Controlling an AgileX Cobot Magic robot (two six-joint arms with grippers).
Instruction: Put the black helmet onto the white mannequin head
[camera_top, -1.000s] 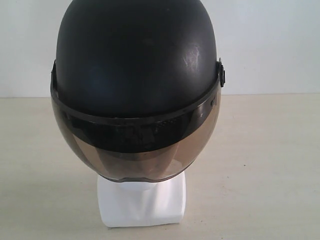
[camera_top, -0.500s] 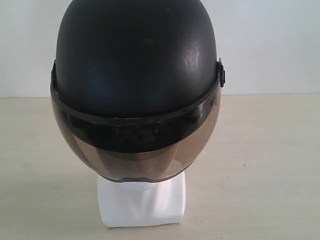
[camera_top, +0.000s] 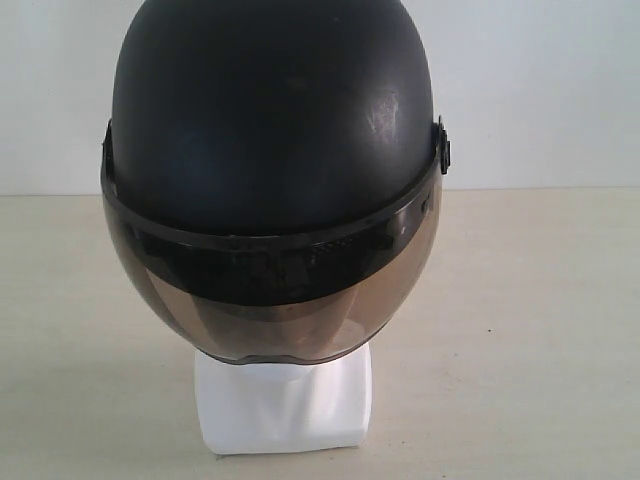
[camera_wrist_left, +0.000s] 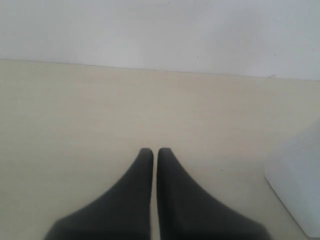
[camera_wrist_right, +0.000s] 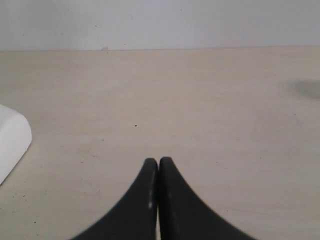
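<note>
The black helmet (camera_top: 270, 110) sits over the white mannequin head, smoky visor (camera_top: 275, 300) facing the exterior camera; only the head's blocky white base (camera_top: 285, 405) shows below it, and the face is hidden. Neither gripper appears in the exterior view. My left gripper (camera_wrist_left: 151, 151) is shut and empty above bare table, with a white corner of the base (camera_wrist_left: 295, 185) at the picture's edge. My right gripper (camera_wrist_right: 158, 161) is also shut on nothing, a white corner of the base (camera_wrist_right: 12, 140) off to one side.
The pale beige table (camera_top: 530, 330) runs back to a white wall (camera_top: 540, 90). A faint dark smudge (camera_wrist_right: 306, 89) marks the tabletop in the right wrist view.
</note>
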